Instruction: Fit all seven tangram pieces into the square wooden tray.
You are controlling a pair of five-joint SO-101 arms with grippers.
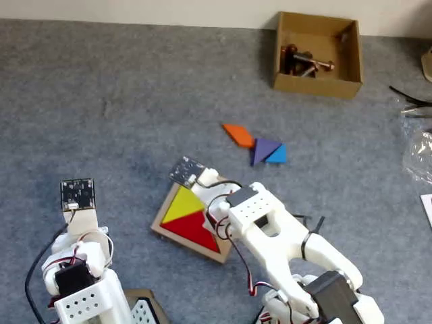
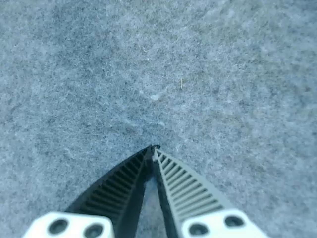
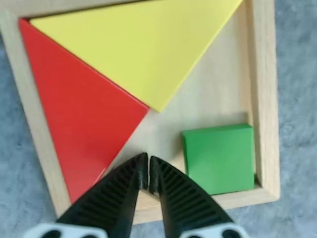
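The square wooden tray [image 1: 160, 222] lies mid-table, with a large yellow triangle [image 1: 182, 204] and a large red triangle [image 1: 193, 227] in it. In the right wrist view the yellow triangle [image 3: 143, 44] and red triangle [image 3: 81, 114] lie side by side, and a green square [image 3: 219, 157] sits in a corner of the tray [image 3: 265, 99]. My right gripper [image 3: 148, 166] is shut and empty just above the tray floor beside the green square. My left gripper [image 2: 154, 151] is shut over bare carpet. An orange parallelogram [image 1: 238, 134], a purple triangle [image 1: 264, 149] and a blue triangle [image 1: 277, 154] lie beyond the tray.
A cardboard box [image 1: 317, 54] with metal parts stands at the back right. Cables and a plastic bag [image 1: 420, 152] lie at the right edge. The right arm [image 1: 283, 243] stretches over the tray's right part. The left arm [image 1: 77, 260] stands at the front left.
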